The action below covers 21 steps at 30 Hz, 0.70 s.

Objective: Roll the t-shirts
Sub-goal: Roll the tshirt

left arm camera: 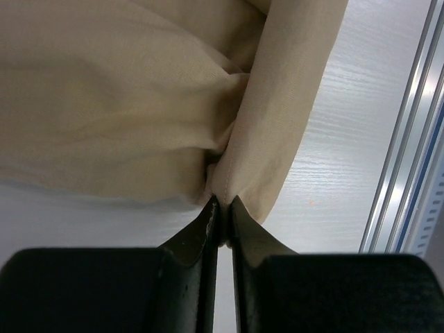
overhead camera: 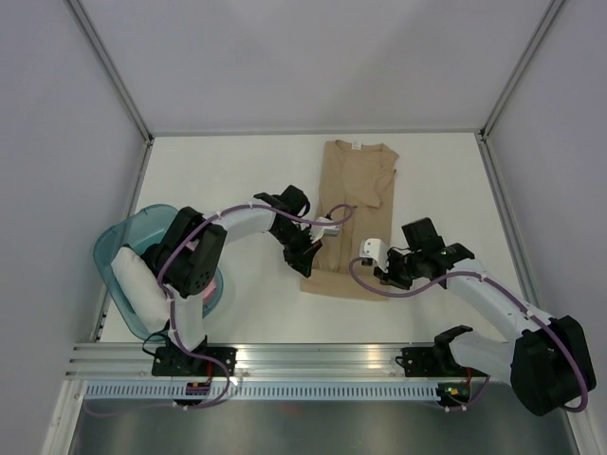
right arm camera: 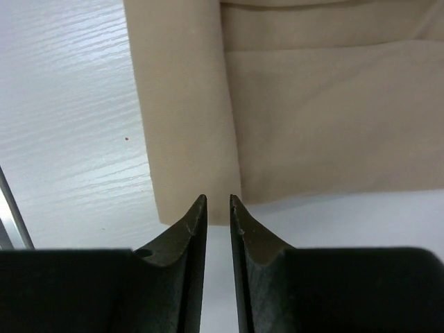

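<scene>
To the left of the left tool (left arm camera: 222, 202), a white bundle (overhead camera: 137, 280) and a pink bundle (overhead camera: 216, 284) lie rolled in the basket (overhead camera: 119, 242). That tool, narrow, touches the tan t-shirt (overhead camera: 356, 204) at its puckered hem; I cannot tell if it grips. The right tool (right arm camera: 218, 200), slightly parted, stands at the hem's corner. Ahead of both, the shirt lies flat, folded lengthwise, so its rolling looks barely begun.

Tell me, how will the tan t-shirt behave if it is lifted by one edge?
Probably floppy: the tan t-shirt bunches into wrinkles where the left claw pinches it. Likely light and thin, since its folded layers lie flat on the table. It should sag, not hold shape.
</scene>
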Each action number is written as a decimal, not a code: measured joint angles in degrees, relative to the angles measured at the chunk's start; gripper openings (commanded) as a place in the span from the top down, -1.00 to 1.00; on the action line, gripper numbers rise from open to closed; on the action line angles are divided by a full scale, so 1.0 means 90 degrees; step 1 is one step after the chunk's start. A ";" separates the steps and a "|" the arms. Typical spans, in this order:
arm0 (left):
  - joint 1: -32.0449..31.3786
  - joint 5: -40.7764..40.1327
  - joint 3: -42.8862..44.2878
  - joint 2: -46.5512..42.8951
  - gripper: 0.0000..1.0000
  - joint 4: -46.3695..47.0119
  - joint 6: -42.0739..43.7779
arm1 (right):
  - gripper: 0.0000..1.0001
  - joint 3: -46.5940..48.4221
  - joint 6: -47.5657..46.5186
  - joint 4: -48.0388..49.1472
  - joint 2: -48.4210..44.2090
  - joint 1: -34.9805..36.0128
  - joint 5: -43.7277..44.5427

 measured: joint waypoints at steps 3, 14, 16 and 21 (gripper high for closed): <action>0.0002 -0.0143 0.0000 0.0000 0.58 0.0005 -0.0109 | 0.61 -0.0265 -0.0175 0.0061 -0.0046 0.0146 -0.0007; 0.0002 -0.0658 -0.0029 -0.0056 0.06 0.0197 -0.0449 | 0.61 -0.1064 0.0529 0.1251 -0.0124 0.0262 0.0563; 0.0002 -0.0823 -0.0112 -0.0248 0.05 0.0313 -0.0449 | 0.61 -0.1064 0.0595 0.1353 -0.0124 0.0262 0.0610; -0.0029 -0.1491 -0.0884 -0.1394 -0.03 0.1333 -0.0243 | 0.61 -0.1064 0.0748 0.1520 -0.0124 0.0262 0.0624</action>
